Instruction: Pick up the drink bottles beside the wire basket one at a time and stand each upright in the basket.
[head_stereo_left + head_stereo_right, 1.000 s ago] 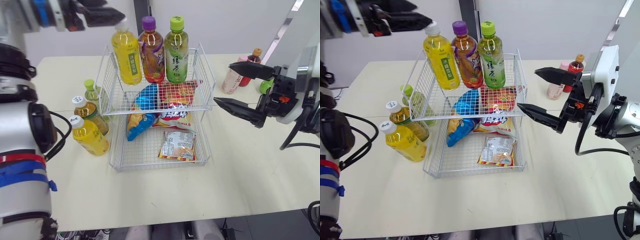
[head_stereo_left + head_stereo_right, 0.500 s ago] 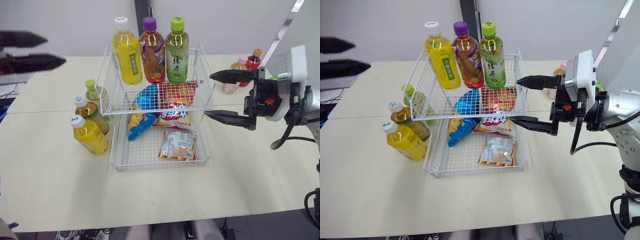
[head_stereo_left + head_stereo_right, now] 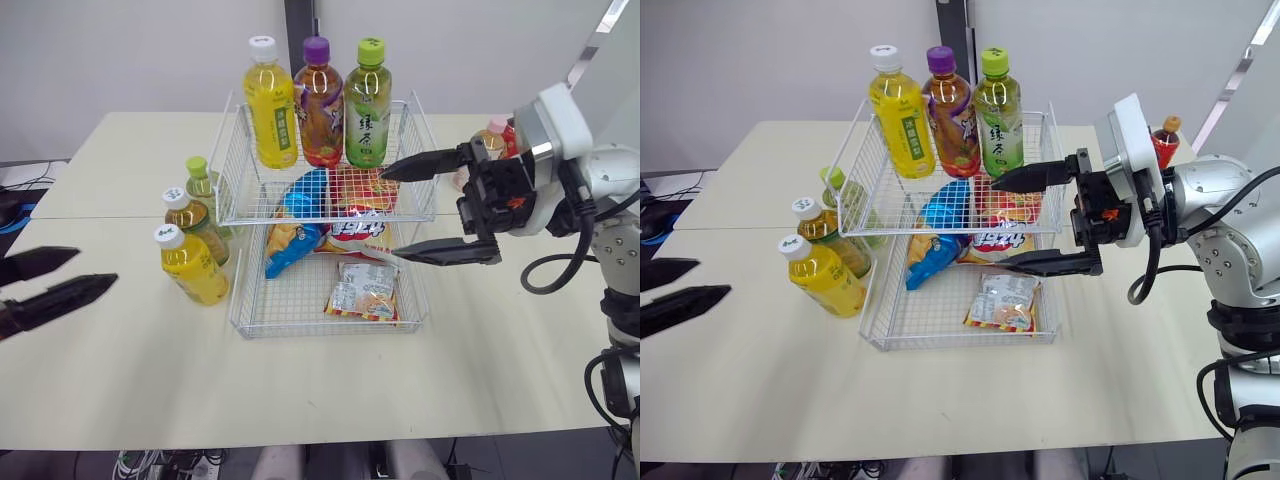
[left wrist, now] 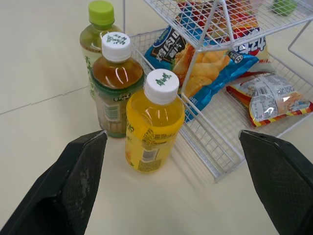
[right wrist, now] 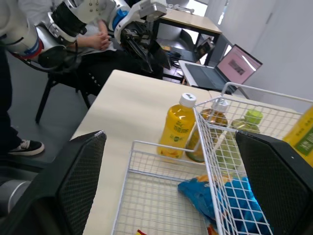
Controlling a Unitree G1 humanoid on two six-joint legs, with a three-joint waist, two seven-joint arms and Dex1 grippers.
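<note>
A two-tier white wire basket (image 3: 420,160) stands mid-table. Its upper tier holds three upright bottles: yellow (image 3: 270,105), purple-capped (image 3: 320,100) and green tea (image 3: 367,105). Left of the basket stand a yellow bottle (image 3: 192,265), a brown tea bottle (image 3: 195,222) and a green-capped bottle (image 3: 205,185). A red bottle (image 3: 1167,138) stands at the right, partly hidden behind the right arm. My left gripper (image 3: 95,270) is open, low over the table and well left of the yellow bottle (image 4: 154,127). My right gripper (image 3: 390,216) is open wide against the basket's right side, holding nothing.
Snack bags (image 3: 365,290) and a blue chip bag (image 3: 290,225) lie in the basket's lower tier. A pink-capped bottle (image 3: 497,126) stands by the red one. The right wrist view shows a seated person (image 5: 93,54) and a laptop (image 5: 234,66) past the table's left end.
My left arm dropped from high at the back left to low at the left, near the front. My right gripper moved left to the basket's right side. The camera shifted.
</note>
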